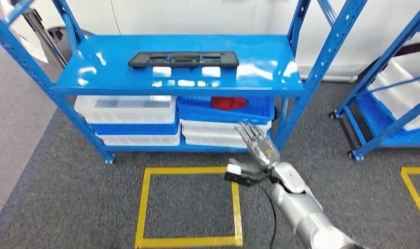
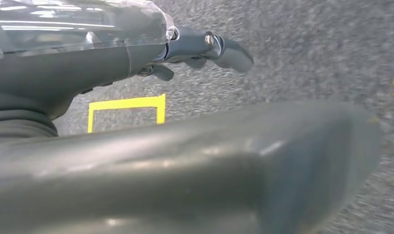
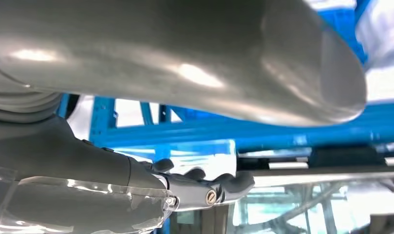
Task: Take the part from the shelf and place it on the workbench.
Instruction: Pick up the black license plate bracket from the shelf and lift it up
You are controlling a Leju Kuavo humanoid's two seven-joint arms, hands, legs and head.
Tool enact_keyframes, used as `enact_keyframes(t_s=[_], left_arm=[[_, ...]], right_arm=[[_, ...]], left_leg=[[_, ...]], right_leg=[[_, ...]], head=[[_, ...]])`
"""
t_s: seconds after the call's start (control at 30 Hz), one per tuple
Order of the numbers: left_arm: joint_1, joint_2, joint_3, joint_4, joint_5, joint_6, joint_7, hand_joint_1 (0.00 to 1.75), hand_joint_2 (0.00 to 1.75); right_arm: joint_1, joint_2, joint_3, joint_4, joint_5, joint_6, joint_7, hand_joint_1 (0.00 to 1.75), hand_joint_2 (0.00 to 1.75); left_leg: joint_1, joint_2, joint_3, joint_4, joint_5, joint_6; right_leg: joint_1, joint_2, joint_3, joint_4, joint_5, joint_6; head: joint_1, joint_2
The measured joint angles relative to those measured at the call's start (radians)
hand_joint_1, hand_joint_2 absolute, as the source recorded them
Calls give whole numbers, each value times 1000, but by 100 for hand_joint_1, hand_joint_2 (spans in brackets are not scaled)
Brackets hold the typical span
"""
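- One black part [image 1: 183,59] lies flat on the top board of the blue shelf [image 1: 270,65] in the head view, its long axis running side to side along the board. The right hand [image 1: 258,146] is raised in front of the shelf's lower bins, below the part and off toward its right end, fingers spread and holding nothing.
- Left wrist view: the left hand [image 2: 204,48] hangs over grey carpet near a yellow floor square [image 2: 126,105], fingers loosely extended, empty.
- Right wrist view: the right hand's fingers [image 3: 219,183] point toward the shelf. It looks the nearer hand for the reach.
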State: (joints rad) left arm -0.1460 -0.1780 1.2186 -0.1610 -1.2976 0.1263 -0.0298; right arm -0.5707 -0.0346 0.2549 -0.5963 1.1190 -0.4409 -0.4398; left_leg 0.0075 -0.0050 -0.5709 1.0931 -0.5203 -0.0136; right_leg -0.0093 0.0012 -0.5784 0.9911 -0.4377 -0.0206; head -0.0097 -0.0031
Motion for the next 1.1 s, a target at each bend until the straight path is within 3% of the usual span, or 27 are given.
enact_keyframes(t_s=[0.07,0.1,0.13,0.17,0.23,0.27,0.3,0.43,0.5,0.57,0.6,0.63,0.67,0.73,0.77,0.8,0.87,0.97,1.03,1.1], left_arm=[[2,0,0,0,-2,-1,-1,0,0],[5,1,0,0,-2,-1,0,0,0],[7,1,0,0,-2,-1,0,0,0],[10,1,0,0,-2,-1,0,0,0],[14,3,0,0,-3,-2,1,0,0],[15,3,0,0,-3,-2,2,0,0],[16,4,0,0,-3,-3,3,0,0],[14,4,0,0,-3,-5,4,0,0],[13,4,0,0,-2,-6,4,0,0],[14,4,0,0,-2,-8,4,0,0],[16,4,0,0,-2,-9,5,0,0],[18,4,0,0,-2,-11,6,0,0],[20,4,0,0,-2,-11,8,0,0],[21,3,0,0,-2,-12,11,0,0],[20,2,1,0,-2,-12,12,0,0],[18,2,1,0,-2,-12,12,0,0],[15,1,1,0,-1,-13,13,0,0],[11,2,1,-1,0,-13,11,0,0],[8,2,1,-1,0,-13,5,0,0],[7,3,1,-1,-2,-12,-2,0,0]], right_arm=[[4,0,9,-3,-7,3,0,0,0],[8,0,13,-4,-9,4,0,0,0],[12,0,17,-4,-11,5,0,0,0],[14,0,20,-5,-12,6,0,0,0],[16,0,25,-9,-12,6,0,0,0],[15,0,28,-11,-13,7,0,0,0],[15,0,30,-12,-13,7,1,0,0],[14,-2,35,-20,-17,7,1,0,0],[11,-3,36,-26,-22,6,1,0,0],[17,-4,38,-27,-26,6,0,0,0],[24,-4,39,-27,-28,8,0,0,0],[31,-5,40,-26,-31,11,0,0,0],[35,-6,41,-26,-36,14,0,0,0],[34,-11,42,-27,-44,21,0,0,0],[32,-13,42,-27,-47,23,0,0,0],[31,-15,42,-27,-48,23,0,0,0],[27,-16,43,-31,-52,22,0,0,0],[19,-17,44,-40,-59,19,0,0,0],[16,-17,46,-43,-61,18,-1,0,0],[16,-17,50,-43,-62,16,-3,0,0]], left_leg=[[3,0,-88,141,-36,-9],[4,0,-130,191,-36,-12],[4,0,-157,206,-15,-14],[5,1,-164,179,29,-15],[5,1,-141,56,139,-11],[2,2,-126,3,173,-6],[1,2,-113,-34,179,1],[-1,1,-88,-66,137,31],[3,-1,-68,-78,124,43],[3,-2,-50,-84,110,47],[3,-4,-40,-85,103,47],[2,-5,-30,-85,95,47],[2,-7,-19,-85,87,47],[-1,-9,3,-86,72,46],[-4,-9,11,-86,66,43],[-5,-10,16,-86,61,40],[-6,-10,17,-86,56,31],[-8,-3,8,-67,38,14],[-4,-1,-35,26,-6,3],[1,-1,-107,157,-48,-7]], right_leg=[[0,0,25,-2,-21,-4],[0,0,39,-1,-33,-4],[0,1,55,-1,-45,-2],[-1,2,74,-1,-59,0],[-2,2,111,-2,-89,7],[-1,3,123,-2,-102,13],[1,4,128,-2,-111,19],[1,4,125,8,-124,38],[-1,4,89,82,-156,46],[-3,3,1,222,-200,51],[-3,3,-43,280,-207,52],[-3,3,-75,308,-192,51],[-3,3,-90,296,-153,48],[2,3,-78,179,-36,34],[6,3,-66,120,9,26],[10,2,-54,77,33,18],[15,1,-43,47,26,10],[6,2,-20,10,9,3],[2,1,-6,0,5,-2],[2,1,2,0,-2,-5]], head=[[0,0],[0,0],[0,0],[0,0],[0,0],[0,0],[0,0],[0,2],[0,3],[0,3],[0,3],[0,3],[0,3],[0,3],[0,3],[0,3],[0,3],[0,3],[0,3],[0,3]])
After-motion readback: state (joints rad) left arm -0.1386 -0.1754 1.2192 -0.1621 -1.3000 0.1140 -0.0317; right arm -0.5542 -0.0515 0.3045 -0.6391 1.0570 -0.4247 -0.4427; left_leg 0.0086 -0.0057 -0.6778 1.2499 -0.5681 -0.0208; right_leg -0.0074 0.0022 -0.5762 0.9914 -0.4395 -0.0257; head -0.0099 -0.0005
